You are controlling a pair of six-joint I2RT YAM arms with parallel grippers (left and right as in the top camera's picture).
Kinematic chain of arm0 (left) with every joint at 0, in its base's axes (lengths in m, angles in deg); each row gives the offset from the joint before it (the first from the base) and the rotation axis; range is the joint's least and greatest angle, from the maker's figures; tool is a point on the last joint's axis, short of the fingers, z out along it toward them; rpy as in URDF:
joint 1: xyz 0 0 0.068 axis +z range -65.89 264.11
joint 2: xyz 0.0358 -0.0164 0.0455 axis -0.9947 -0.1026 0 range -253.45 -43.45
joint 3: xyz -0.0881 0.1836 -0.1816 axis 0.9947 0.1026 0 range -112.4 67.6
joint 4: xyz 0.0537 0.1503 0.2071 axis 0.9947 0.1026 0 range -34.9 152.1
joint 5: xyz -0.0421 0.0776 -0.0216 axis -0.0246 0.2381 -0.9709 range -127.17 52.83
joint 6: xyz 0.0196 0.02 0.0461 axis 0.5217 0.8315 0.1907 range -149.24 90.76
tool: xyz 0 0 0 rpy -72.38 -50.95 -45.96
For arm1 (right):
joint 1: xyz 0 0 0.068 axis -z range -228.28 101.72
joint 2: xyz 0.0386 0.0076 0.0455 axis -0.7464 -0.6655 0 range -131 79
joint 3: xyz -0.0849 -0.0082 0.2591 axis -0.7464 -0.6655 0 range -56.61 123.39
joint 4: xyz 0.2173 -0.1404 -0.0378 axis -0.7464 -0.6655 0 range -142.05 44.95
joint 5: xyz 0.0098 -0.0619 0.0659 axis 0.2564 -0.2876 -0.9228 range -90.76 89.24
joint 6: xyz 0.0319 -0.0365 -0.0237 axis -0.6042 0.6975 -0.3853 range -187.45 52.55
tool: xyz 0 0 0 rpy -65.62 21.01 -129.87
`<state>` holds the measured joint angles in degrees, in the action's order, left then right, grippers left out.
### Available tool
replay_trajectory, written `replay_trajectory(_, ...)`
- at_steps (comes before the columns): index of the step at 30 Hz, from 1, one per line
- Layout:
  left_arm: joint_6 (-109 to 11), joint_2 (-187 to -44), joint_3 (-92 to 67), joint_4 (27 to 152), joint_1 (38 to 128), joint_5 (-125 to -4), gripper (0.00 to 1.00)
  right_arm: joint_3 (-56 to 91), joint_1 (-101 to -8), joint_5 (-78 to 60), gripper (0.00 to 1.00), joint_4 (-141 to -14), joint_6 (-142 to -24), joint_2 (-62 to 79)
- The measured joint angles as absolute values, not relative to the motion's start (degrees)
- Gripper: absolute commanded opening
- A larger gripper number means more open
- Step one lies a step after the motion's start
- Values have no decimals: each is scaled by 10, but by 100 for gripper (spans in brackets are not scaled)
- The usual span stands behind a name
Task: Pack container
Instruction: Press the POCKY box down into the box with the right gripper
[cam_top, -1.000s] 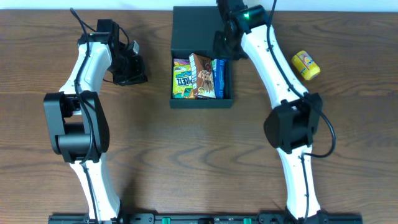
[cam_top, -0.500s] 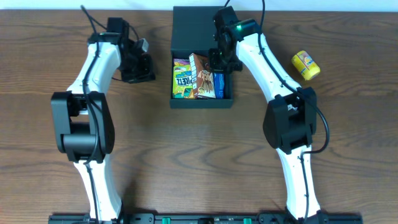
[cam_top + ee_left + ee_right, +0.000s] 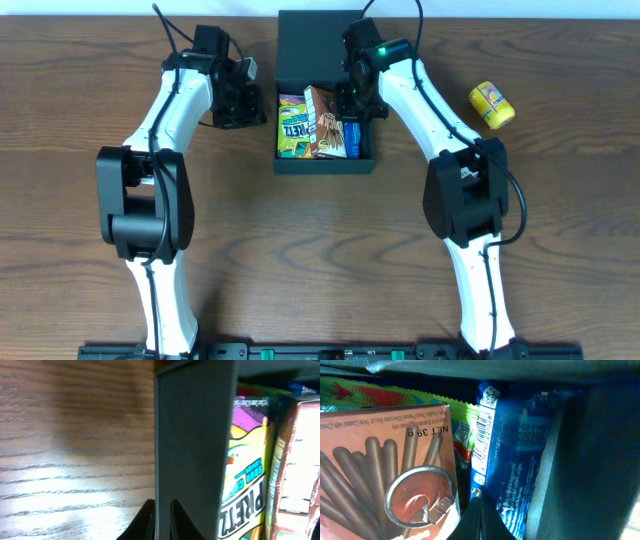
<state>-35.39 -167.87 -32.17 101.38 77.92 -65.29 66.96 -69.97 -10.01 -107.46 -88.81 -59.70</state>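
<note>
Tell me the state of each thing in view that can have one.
container, open, part filled
flap lid, swung back
pretzel packet, packed in the container
chocolate stick box, packed
blue packet, packed
yellow can, loose on the table
left gripper, jaws shut, empty, beside the container
right gripper, jaws shut, empty, over the packed packets

One container, three snack packets in it, possibly four, and one yellow can outside.

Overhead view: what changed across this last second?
The left gripper swung right, up to the container's left wall. The right gripper came off the lid down among the snack packets, jaws shut. Nothing was grasped or released. Container, packets and the yellow can outside stayed put.
</note>
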Motion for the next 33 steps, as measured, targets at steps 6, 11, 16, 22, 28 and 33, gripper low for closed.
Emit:
replay_trajectory(6, -355, -1679, -322, 1010, 769, -653, 14, 669, -708, -100, 2, -1072, -879, -597)
replay_trajectory(11, -358, -1679, -322, 1008, 764, -653, 15, 669, -717, -100, 1, -1071, -871, -597)
replay_trajectory(16, -362, -1679, -322, 1007, 763, -653, 15, 669, -719, -111, 1, -1071, -866, -597)
replay_trajectory(22, -367, -1679, -322, 1007, 763, -653, 16, 667, -719, -126, 1, -1071, -864, -597)
replay_trajectory(28, -367, -1679, -322, 1007, 763, -653, 16, 667, -719, -130, 1, -1069, -860, -597)
replay_trajectory(33, -367, -1679, -322, 1007, 763, -653, 16, 667, -719, -130, 1, -1070, -858, -597)
